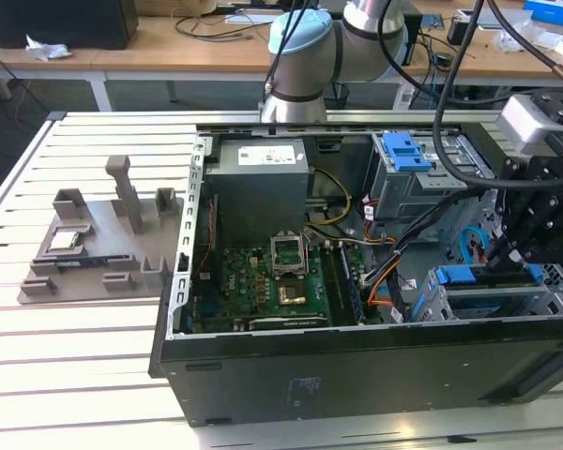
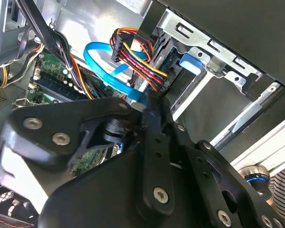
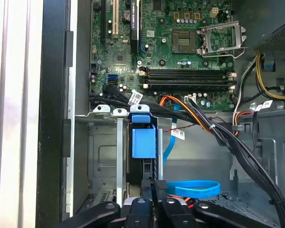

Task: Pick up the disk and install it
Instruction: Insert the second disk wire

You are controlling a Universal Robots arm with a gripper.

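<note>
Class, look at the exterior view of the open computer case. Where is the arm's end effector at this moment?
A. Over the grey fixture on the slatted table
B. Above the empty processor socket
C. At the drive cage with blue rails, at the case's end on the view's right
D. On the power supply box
C: the black end effector sits at the blue-railed drive cage, far from the grey fixture.

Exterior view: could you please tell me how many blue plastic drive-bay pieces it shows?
2. One blue piece tops the upper drive cage; the other blue piece lies at the lower bay on the exterior view's right, beside the gripper. More may be hidden behind it.
</note>
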